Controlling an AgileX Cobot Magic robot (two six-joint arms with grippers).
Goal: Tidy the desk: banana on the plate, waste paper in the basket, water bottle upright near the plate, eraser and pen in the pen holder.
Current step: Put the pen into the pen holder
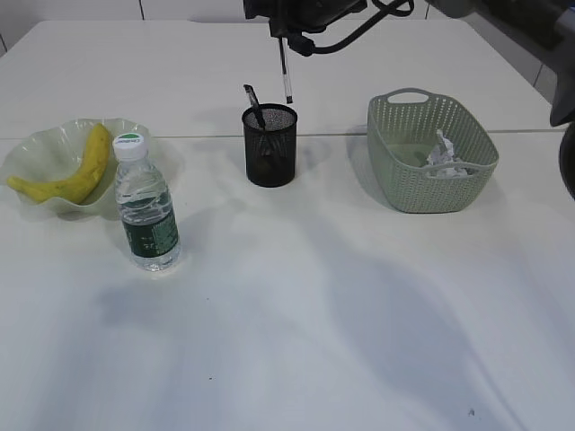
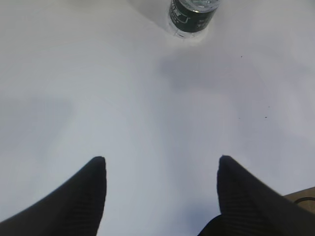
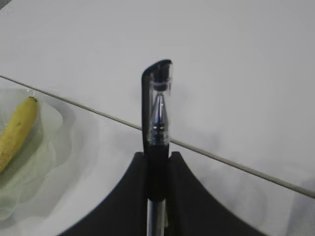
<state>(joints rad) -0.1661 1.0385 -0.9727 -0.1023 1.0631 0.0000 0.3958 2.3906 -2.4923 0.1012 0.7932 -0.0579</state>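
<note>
My right gripper (image 1: 286, 36) is shut on a black-capped pen (image 1: 286, 74) and holds it upright, cap up, above the black mesh pen holder (image 1: 270, 148). In the right wrist view the pen (image 3: 157, 113) sticks out between the shut jaws (image 3: 157, 156). A dark pen-like thing (image 1: 255, 106) leans in the holder. The banana (image 1: 76, 171) lies on the pale green plate (image 1: 36, 148). The water bottle (image 1: 145, 206) stands upright next to the plate. Crumpled waste paper (image 1: 445, 157) lies in the green basket (image 1: 431, 193). My left gripper (image 2: 161, 164) is open and empty over bare table. I see no eraser.
The white table has a seam (image 1: 503, 131) running across behind the holder and basket. The bottle's base (image 2: 192, 14) shows at the top of the left wrist view. The banana (image 3: 17, 130) and plate (image 3: 54, 162) show at the left of the right wrist view.
</note>
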